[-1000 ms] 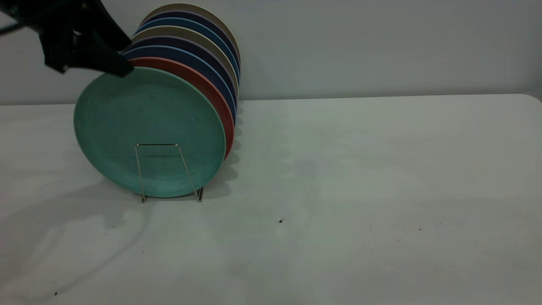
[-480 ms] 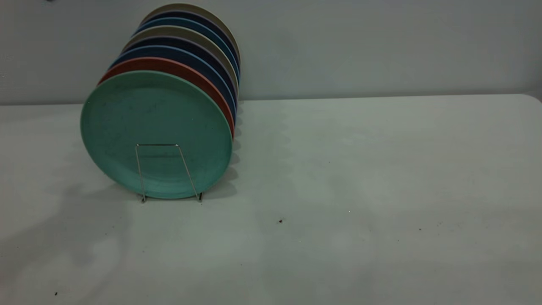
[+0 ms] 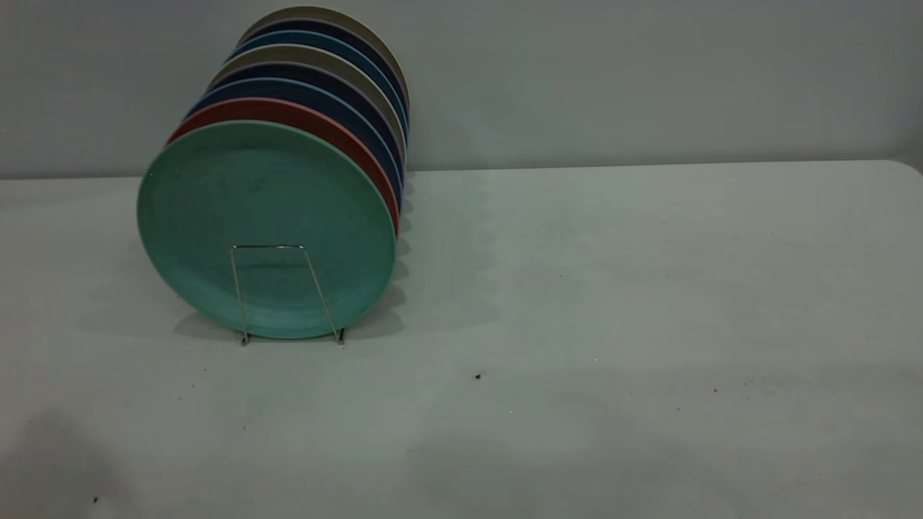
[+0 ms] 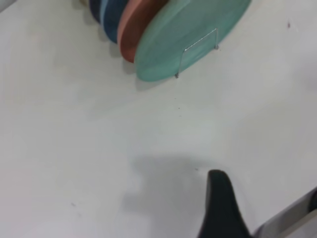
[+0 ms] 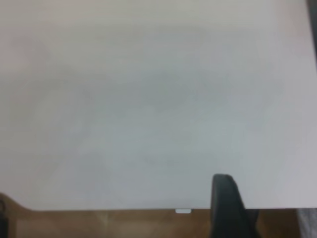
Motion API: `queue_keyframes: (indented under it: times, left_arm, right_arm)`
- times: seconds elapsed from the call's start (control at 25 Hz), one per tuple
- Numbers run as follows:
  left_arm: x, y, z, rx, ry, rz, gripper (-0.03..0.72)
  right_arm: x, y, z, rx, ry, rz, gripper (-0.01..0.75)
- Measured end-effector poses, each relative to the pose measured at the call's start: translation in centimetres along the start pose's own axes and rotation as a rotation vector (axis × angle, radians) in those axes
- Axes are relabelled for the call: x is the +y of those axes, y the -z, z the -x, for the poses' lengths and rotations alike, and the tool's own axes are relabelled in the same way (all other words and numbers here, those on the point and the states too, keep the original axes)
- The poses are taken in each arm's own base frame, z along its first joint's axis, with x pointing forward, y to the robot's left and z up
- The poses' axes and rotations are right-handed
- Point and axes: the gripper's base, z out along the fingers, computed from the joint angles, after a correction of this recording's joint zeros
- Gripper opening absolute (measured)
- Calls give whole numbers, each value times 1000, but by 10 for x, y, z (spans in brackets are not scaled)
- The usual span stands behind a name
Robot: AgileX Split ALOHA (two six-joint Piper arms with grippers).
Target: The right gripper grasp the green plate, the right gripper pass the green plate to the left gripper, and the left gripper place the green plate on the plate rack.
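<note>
Exterior view: green plate (image 3: 265, 216) stands nearest in the rack (image 3: 277, 292), far left of surface (image 3: 613, 288); task looks finished. Left claw (image 4: 223, 208) and right claw (image 5: 227, 206) hold nothing; whether open, cannot tell.

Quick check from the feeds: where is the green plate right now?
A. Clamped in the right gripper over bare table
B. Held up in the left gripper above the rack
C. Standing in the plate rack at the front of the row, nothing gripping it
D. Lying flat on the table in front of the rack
C: the green plate stands on edge behind the front loop of the plate rack, just ahead of the salmon-pink plate, with no gripper touching it.
</note>
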Motion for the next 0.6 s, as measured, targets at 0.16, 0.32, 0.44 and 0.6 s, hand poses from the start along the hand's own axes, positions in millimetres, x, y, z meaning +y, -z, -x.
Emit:
queue_keyframes:
  times: [0.16, 0.32, 0.44, 0.6]
  left_arm:
    - [-16, 0, -28, 18, 119, -9, 503]
    - [-37, -22, -72, 111, 220, -51, 503]
    - [-55, -41, -111, 182, 252, -80, 503]
    - [-74, -58, -151, 203, 282, -80, 503]
  right_arm:
    - [1, 0, 0, -1, 43, 48, 445]
    - [3, 0, 0, -3, 97, 105, 445]
    - [4, 0, 0, -3, 118, 125, 445]
    - [4, 0, 0, -3, 120, 128, 445]
